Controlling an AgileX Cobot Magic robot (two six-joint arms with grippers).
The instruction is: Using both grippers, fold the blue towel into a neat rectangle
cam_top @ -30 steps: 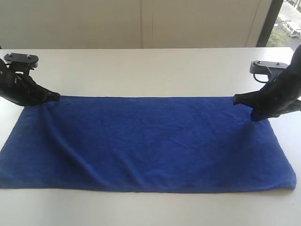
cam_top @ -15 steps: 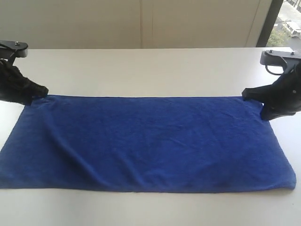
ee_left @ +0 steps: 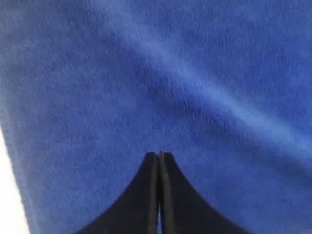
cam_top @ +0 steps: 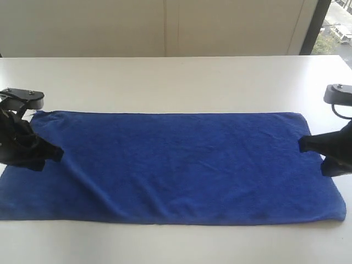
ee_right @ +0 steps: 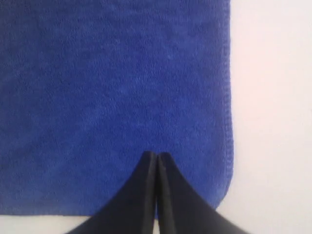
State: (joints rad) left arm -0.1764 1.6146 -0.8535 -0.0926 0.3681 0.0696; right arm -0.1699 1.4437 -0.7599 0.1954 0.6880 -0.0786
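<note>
The blue towel lies flat mid-table. At its 9 o'clock edge the left gripper has its jaws pressed together. At 3 o'clock the right gripper is the same. Bare table spreads toward 12 o'clock.

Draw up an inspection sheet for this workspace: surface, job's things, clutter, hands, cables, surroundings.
Surface: white table, smooth and matte.
Job's things: blue towel spread out flat, not yet folded, with soft creases toward its front edge.
Clutter: nothing seen.
Hands: left hand shut, over the towel's left end; right hand shut, over its right end. The wrist views show no cloth pinched in either.
Cables: nothing seen.
Surroundings: pale wall behind the table; window at the far right.
</note>
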